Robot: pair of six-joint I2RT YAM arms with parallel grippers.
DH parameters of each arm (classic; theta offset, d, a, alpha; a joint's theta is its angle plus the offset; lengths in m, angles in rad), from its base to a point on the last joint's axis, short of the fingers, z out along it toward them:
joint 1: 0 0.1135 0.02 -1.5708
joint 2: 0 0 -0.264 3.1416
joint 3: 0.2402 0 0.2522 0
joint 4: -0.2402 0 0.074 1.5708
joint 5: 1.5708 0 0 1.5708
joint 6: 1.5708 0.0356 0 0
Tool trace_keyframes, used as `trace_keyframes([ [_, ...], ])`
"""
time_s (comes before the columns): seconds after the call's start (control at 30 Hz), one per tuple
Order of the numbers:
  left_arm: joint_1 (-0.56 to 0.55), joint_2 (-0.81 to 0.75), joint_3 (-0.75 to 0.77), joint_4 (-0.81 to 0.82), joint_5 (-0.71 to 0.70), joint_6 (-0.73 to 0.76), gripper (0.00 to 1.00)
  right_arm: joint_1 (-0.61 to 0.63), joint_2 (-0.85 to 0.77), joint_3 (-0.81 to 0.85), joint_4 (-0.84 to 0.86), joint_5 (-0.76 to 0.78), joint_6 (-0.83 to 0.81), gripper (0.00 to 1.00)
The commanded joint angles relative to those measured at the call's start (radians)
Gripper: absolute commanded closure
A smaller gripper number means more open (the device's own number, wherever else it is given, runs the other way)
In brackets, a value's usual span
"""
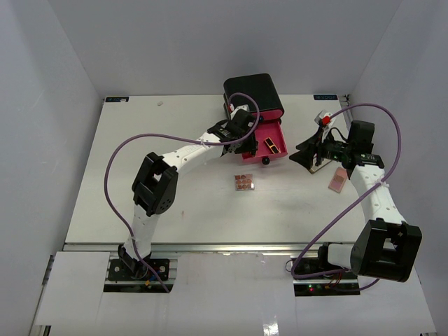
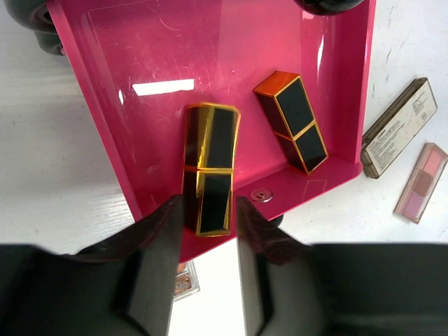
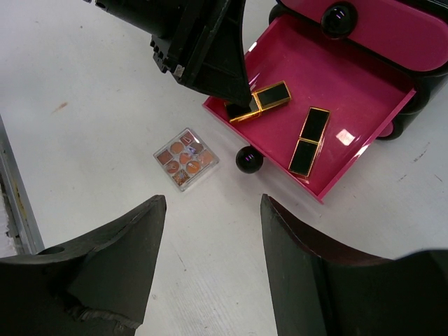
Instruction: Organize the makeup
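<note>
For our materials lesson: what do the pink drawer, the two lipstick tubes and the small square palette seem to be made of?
Drawer: likely glossy hard plastic; it shows a bright glare patch.
Lipstick tubes: black panels in shiny gold edging; metal or metallised plastic, undecidable.
Palette: apparently a clear plastic case, with matte powder pans.

There are two lipstick tubes, both black and gold. The first tube (image 2: 208,171) has its near end between the jaws of the left gripper (image 2: 208,204). The second tube (image 2: 292,120) lies just to the right of that gripper. There is one square palette (image 3: 185,158), ahead of the right gripper (image 3: 211,203) and a little to its left. There are two flat compacts, one tan compact (image 2: 400,127) and one pink compact (image 2: 421,182), both well to the right of the left gripper. One black box (image 1: 253,91) has one pink drawer (image 2: 140,84) open.
</note>
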Motion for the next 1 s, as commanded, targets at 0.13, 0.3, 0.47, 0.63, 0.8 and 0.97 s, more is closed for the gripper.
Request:
trace_keyframes([
  [0.13,0.005,-0.04,0.039,0.005,0.025,0.009,0.45,-0.006,0.012,-0.016,0.004,-0.042,-0.012,0.37],
  [0.3,0.005,-0.083,0.036,0.008,0.051,0.032,0.45,-0.006,0.015,-0.021,0.006,-0.051,-0.024,0.37],
  [0.47,0.006,-0.221,-0.04,0.064,0.124,0.147,0.45,-0.005,0.015,-0.029,0.004,-0.07,-0.051,0.37],
  [0.63,0.034,-0.417,-0.245,0.149,0.264,0.278,0.41,0.008,0.001,-0.045,0.002,-0.088,-0.129,0.38],
  [0.8,0.143,-0.709,-0.552,0.262,0.454,0.379,0.24,0.066,-0.027,-0.059,-0.058,-0.048,-0.357,0.4],
  [0.97,0.273,-0.889,-0.761,0.292,0.488,0.446,0.07,0.151,-0.057,-0.098,-0.221,-0.013,-0.779,0.37],
])
